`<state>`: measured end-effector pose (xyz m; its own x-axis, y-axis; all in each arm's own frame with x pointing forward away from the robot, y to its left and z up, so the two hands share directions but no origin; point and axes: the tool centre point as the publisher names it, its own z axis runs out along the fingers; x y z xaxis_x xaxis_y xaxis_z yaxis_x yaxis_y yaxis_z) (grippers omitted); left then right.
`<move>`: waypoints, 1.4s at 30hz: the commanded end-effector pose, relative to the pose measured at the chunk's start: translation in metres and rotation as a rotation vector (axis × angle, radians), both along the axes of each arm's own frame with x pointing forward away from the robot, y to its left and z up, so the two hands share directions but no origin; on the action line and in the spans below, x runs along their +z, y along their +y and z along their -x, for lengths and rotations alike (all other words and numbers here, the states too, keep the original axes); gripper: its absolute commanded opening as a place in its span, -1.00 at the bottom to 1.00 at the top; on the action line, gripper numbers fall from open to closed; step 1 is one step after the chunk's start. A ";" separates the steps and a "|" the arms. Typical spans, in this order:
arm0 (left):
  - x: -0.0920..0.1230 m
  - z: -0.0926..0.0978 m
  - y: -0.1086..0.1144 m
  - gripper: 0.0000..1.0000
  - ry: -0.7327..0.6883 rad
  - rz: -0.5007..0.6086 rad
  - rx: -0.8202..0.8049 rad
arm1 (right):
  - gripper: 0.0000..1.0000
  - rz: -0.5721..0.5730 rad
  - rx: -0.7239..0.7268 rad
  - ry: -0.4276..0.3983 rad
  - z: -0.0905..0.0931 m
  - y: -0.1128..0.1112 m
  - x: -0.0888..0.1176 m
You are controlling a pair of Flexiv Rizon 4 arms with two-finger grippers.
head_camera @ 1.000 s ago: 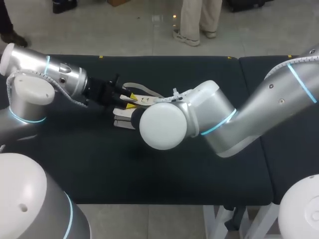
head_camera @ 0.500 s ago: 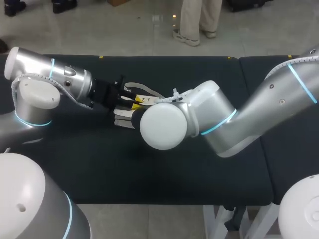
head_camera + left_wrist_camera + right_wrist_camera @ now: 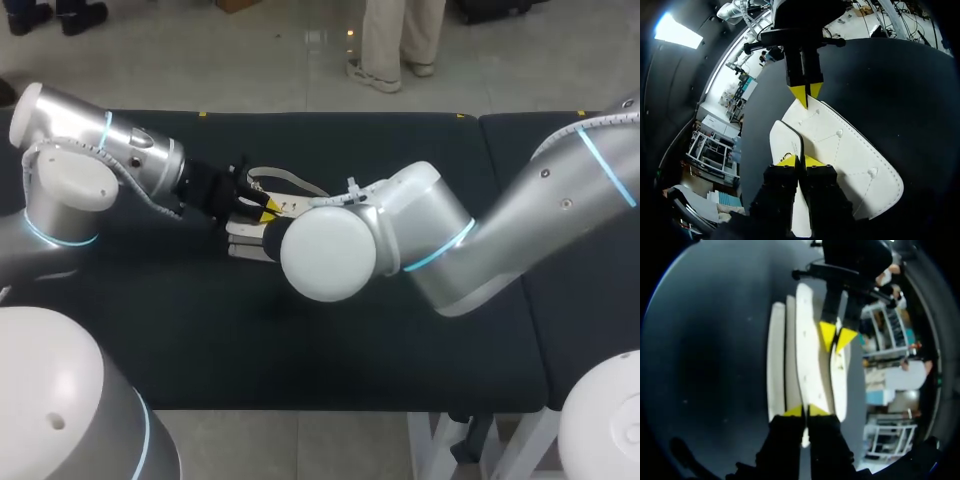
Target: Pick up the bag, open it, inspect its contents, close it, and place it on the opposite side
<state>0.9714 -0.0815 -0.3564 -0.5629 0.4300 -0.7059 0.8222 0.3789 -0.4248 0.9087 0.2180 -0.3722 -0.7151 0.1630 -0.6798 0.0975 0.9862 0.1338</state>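
Observation:
A flat white bag (image 3: 244,240) lies between my two arms on the dark table (image 3: 200,340); its pale straps (image 3: 285,178) loop toward the far side. My left gripper (image 3: 266,206) is at the bag's left end. In the left wrist view that gripper (image 3: 800,161) is shut on a thin upper edge of the bag (image 3: 845,150), and my right gripper (image 3: 806,94) meets the bag's far end. In the right wrist view my right gripper (image 3: 803,411) is shut on one white panel of the bag (image 3: 807,355), facing the left gripper (image 3: 836,339). In the head view my right wrist hides the right gripper.
My right arm's big white joint (image 3: 328,252) hangs over the table's middle and covers the bag's right part. A second dark tabletop (image 3: 585,310) adjoins on the right. Bare dark surface stretches along the near side and at the far right.
My left gripper's fingers have closed in on the bag's edge, and the left arm has shifted slightly toward the far side. The right arm has kept still.

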 end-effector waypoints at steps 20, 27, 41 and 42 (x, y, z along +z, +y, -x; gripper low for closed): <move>0.007 0.000 -0.013 -1.00 -0.037 0.073 -0.010 | -1.00 0.000 0.000 -0.001 0.000 0.000 -0.002; 0.013 0.004 -0.007 0.17 -0.028 0.083 -0.003 | -1.00 0.000 0.000 -0.001 0.000 0.000 -0.002; 0.040 0.018 -0.005 1.00 0.029 0.115 0.060 | 1.00 -0.016 -0.019 -0.024 0.004 -0.004 0.019; 0.043 0.018 -0.004 1.00 0.047 0.113 0.087 | 1.00 -0.019 -0.020 -0.021 0.005 -0.005 0.023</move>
<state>0.9599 -0.0880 -0.3204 -0.6107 0.3107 -0.7284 0.7840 0.3667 -0.5009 0.9097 0.2173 -0.3586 -0.6964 0.1874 -0.6927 0.1141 0.9819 0.1509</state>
